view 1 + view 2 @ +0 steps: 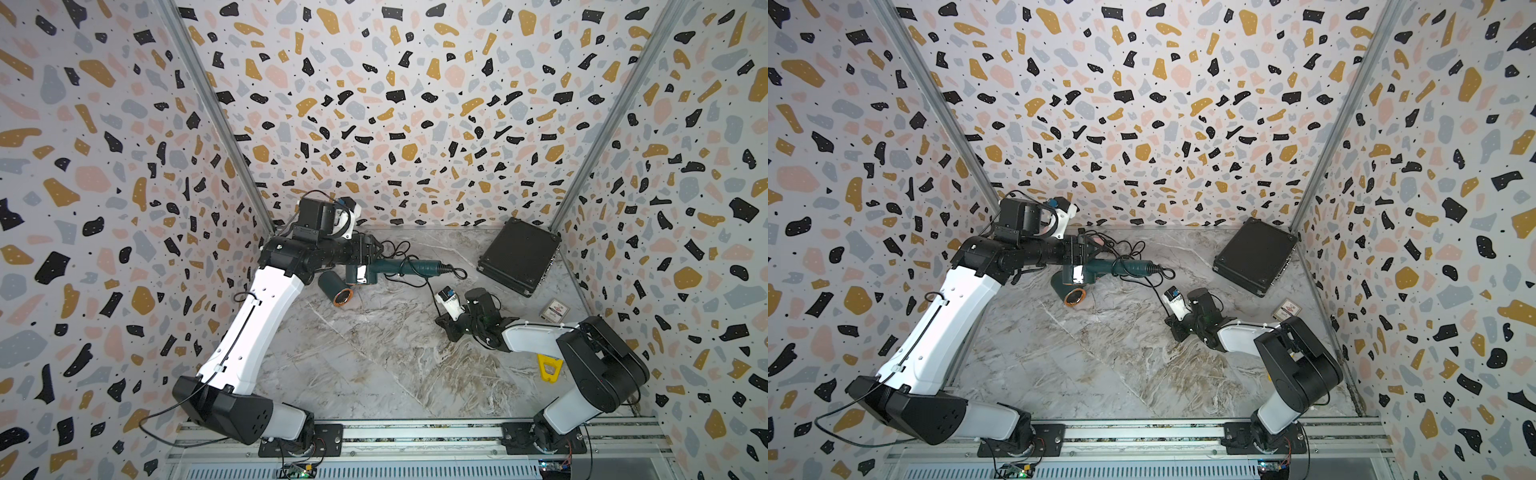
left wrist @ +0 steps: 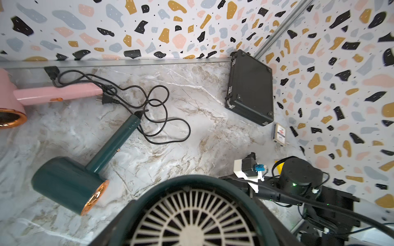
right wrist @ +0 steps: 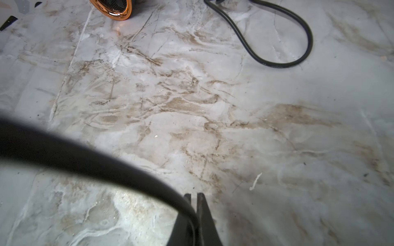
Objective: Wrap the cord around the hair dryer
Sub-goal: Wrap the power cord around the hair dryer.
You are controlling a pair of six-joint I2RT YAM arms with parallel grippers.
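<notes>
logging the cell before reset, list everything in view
hair dryer: 1, green, in left gripper
second hair dryer: 1, green, on table
third hair dryer: 1, pink, back wall
cord: 1, black, in right gripper
loose cords: several, black, back of table
case: 1, black, back right corner
small box: 1, white, right wall
yellow piece: 1, yellow, by right arm
table: 1, grey marble
left gripper: 1, black, gripping hair dryer
right gripper: 1, black, shut on cord

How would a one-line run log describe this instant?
left pincer: gripping green hair dryer | right pincer: shut on cord | slack: loose on table
</notes>
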